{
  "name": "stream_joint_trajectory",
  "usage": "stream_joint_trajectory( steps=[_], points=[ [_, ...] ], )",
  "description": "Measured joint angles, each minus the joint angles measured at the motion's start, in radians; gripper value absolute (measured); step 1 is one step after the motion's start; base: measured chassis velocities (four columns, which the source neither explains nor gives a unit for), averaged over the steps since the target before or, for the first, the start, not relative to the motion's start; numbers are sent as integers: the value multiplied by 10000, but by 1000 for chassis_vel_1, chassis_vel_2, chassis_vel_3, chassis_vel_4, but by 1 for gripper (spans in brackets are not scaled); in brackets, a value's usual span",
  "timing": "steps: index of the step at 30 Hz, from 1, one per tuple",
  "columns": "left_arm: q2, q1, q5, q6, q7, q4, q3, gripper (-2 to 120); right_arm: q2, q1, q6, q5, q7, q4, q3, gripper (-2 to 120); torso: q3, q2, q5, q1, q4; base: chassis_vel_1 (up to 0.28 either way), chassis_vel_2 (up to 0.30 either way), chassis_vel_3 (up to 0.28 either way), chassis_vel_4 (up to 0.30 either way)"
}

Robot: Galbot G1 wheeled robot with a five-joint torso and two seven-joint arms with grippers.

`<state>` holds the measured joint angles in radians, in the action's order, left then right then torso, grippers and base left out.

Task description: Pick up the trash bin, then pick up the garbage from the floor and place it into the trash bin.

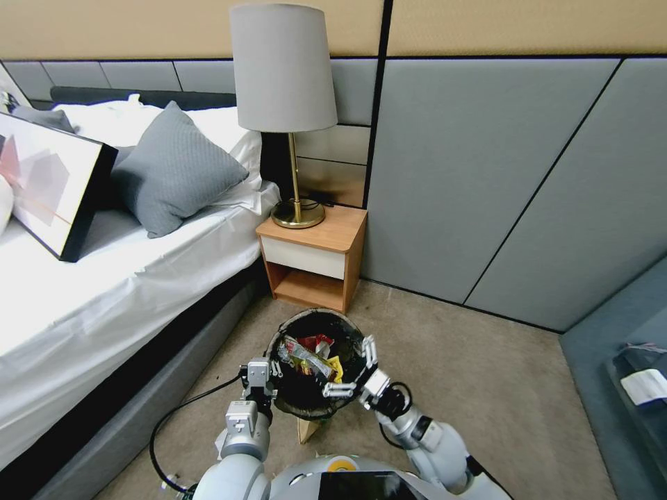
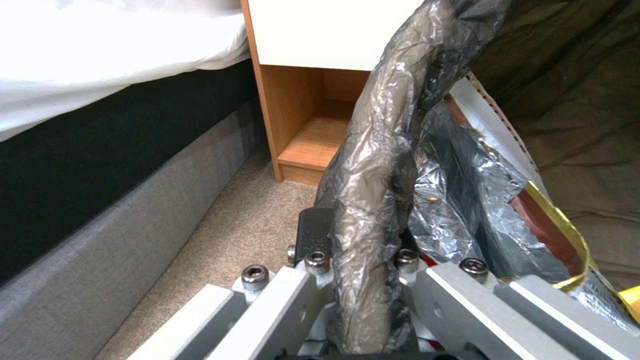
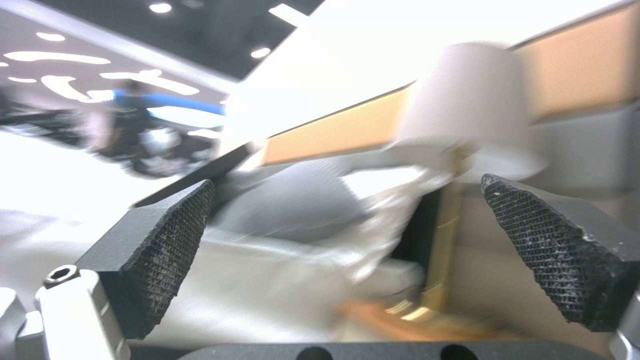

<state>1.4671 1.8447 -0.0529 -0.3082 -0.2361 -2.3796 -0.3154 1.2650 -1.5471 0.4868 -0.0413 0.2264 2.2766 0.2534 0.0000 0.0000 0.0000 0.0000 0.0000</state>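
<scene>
The trash bin [image 1: 319, 314], lined with a dark bag, hangs above the floor [image 1: 500, 396] in front of my body. My left gripper [image 1: 271, 373] is shut on the bin's bag-covered rim [image 2: 373, 165], which the left wrist view shows pinched between the jaws of that gripper [image 2: 360, 250]. Garbage [image 1: 310, 353] lies inside the bin: red, yellow and silver wrappers [image 2: 467, 200]. My right gripper [image 1: 353, 369] stands open over the bin's other rim, with nothing between its textured pads [image 3: 167, 250]. A small tan scrap [image 1: 306, 430] lies on the carpet under the bin.
A wooden nightstand [image 1: 313, 257] with a brass lamp [image 1: 283, 104] stands just beyond the bin. The bed [image 1: 104, 292] with its grey base runs along the left. Grey wall panels close the back and a dark bench [image 1: 625, 361] sits at the right. Open carpet lies between.
</scene>
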Motion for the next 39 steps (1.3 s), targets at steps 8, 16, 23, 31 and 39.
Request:
stream_joint_trajectory(
  steps=[8, 16, 23, 31, 39],
  points=[
    [-3, 54, 12, 13, -12, -48, -80, 0, 773, -635, -200, 973, -2276, 261, 834, 100, 0, 1, 0, 0, -2, 0, 0, 0, 0],
    [-30, 18, 143, 16, -17, -91, -213, 0, 1182, -1264, 331, 1089, -3059, -354, 1614, 100, 0, 0, 0, 0, -1, 0, 0, 0, 0],
    [-33, -9, 248, 13, -34, -128, -232, 0, 1405, -1487, 722, 1145, -3208, -1009, 1690, 100, 0, 0, -1, 0, 0, 0, 0, 0, 0],
    [-10, 4, 318, -35, -44, -189, -232, 0, 1401, -1402, 778, 1187, -3204, -1148, 1733, 100, 0, 0, -1, 0, 0, 0, 0, 0, 0],
    [7, 12, 305, -41, -22, -192, -213, 0, 1406, -1309, 747, 1143, -3205, -1137, 1761, 100, 0, 0, 0, 0, -1, 0, 0, 0, 0]
  ],
)
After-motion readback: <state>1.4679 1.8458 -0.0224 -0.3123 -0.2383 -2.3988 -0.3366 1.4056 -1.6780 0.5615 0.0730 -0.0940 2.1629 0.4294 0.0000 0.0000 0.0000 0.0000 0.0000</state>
